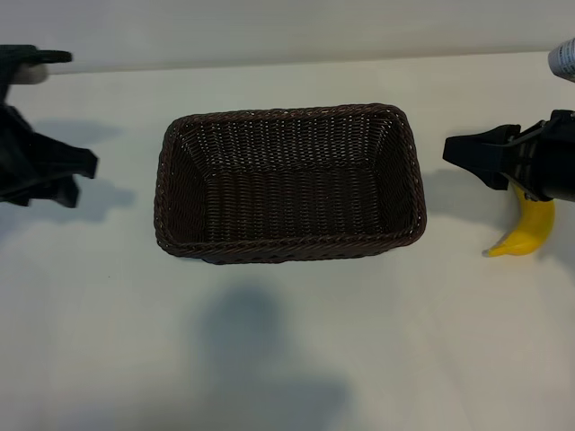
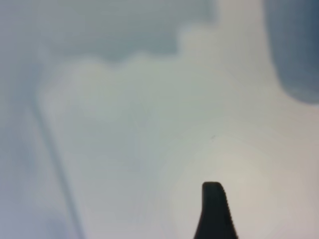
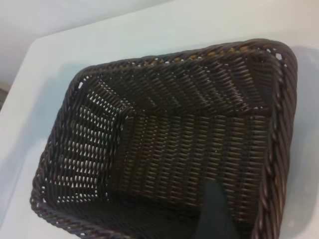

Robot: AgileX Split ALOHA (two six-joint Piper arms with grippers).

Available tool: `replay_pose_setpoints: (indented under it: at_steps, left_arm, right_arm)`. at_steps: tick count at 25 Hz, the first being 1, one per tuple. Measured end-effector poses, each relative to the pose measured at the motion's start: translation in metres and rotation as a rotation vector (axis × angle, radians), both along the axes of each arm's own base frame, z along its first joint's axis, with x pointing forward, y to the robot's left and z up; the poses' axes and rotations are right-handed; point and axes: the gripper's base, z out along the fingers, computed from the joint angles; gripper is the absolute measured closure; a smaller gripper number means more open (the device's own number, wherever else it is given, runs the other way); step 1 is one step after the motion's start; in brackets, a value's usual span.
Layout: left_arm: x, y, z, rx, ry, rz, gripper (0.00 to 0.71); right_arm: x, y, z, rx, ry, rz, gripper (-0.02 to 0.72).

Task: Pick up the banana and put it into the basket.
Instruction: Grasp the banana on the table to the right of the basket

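- The basket (image 1: 289, 182) sits in the middle of the white desk (image 1: 287, 359), its long sides running across the exterior view, and nothing lies inside it.
- The banana (image 1: 526, 232) lies on the desk to the right of the basket, well apart from it, outside the rim; only its lower curved part and pointed tip show, because the right arm covers the rest.
- The right tool (image 1: 467, 153) hangs above the banana's upper end and points toward the basket's right side, short of the rim. Its fingers stand apart and clamp nothing; they do not touch the banana.
- In the right wrist view the basket (image 3: 164, 149) fills the picture, brown weave and braided rim, with one dark finger (image 3: 215, 211) of the tool in front of it.
- The left tool (image 1: 76, 166) is at the left edge of the exterior view, clear of the basket, with its fingers apart and nothing between them.
- The left wrist view shows only bare pale desk (image 2: 149, 124) and one dark fingertip (image 2: 215, 211).
- The white cylinder (image 1: 563, 58) at the far right edge is part of the right arm.
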Motion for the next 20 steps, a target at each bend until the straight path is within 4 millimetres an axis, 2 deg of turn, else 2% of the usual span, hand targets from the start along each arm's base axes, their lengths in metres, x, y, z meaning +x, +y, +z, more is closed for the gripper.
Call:
replay_pose_setpoints:
  at_steps: [7,16,20]
  left_arm:
    - [-0.014,0.004,0.016,0.023,-0.019,0.009,0.181]
    - [-0.016,0.002,0.015,0.005,0.003,0.006,0.181]
    - [-0.022,0.003,0.002,0.009,0.048,0.006,0.181]
  right_arm:
    - [0.000,0.000,0.000,0.000,0.000,0.000,0.191]
    - [0.000,0.000,0.000,-0.001,0.000,-0.001,0.191]
    - [0.000,-0.001,0.000,-0.005,0.000,-0.006,0.191]
